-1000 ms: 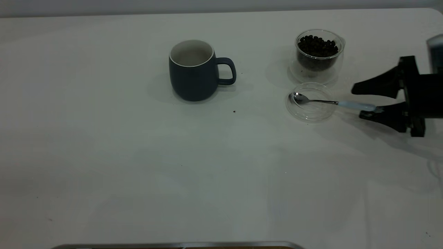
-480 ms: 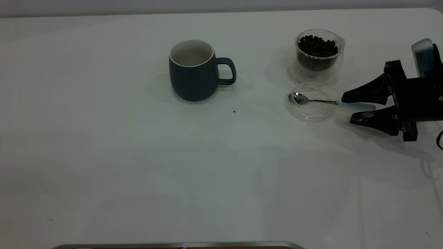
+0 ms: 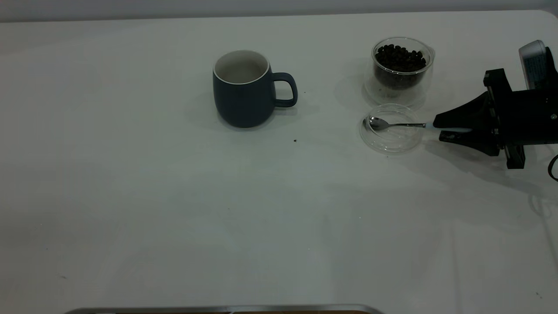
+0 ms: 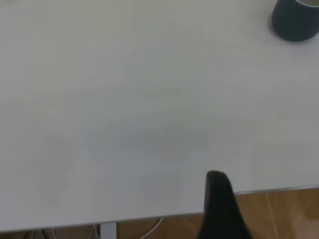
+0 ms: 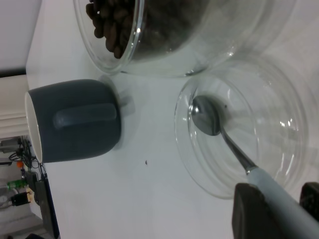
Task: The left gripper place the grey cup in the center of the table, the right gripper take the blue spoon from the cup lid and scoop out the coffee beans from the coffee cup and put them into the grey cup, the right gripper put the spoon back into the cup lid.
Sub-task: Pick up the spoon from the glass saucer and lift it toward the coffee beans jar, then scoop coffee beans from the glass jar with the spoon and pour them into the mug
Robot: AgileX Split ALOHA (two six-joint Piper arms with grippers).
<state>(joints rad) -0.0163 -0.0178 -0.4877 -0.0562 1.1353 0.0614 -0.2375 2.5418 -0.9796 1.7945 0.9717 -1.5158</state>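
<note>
Now right gripper (image 3: 439, 130) clamps blue spoon (image 3: 394, 125) hdl.

Lab bench: bare white table (image 3: 174, 209), robot arm rig.

The exterior view looks down at a slant across the desk (image 3: 174, 209) from its near edge toward the far edge, taking in the mug (image 3: 244, 89), the glass cup (image 3: 401, 69) and the lid (image 3: 392, 128). The left wrist view sits high and back over a desk edge, facing bare desk, with only part of the mug (image 4: 296, 20) at one corner. The right wrist view is very near and low, facing the lid (image 5: 244, 134), glass cup (image 5: 169, 35) and mug (image 5: 75, 119) beyond. All three share the mug.
</note>
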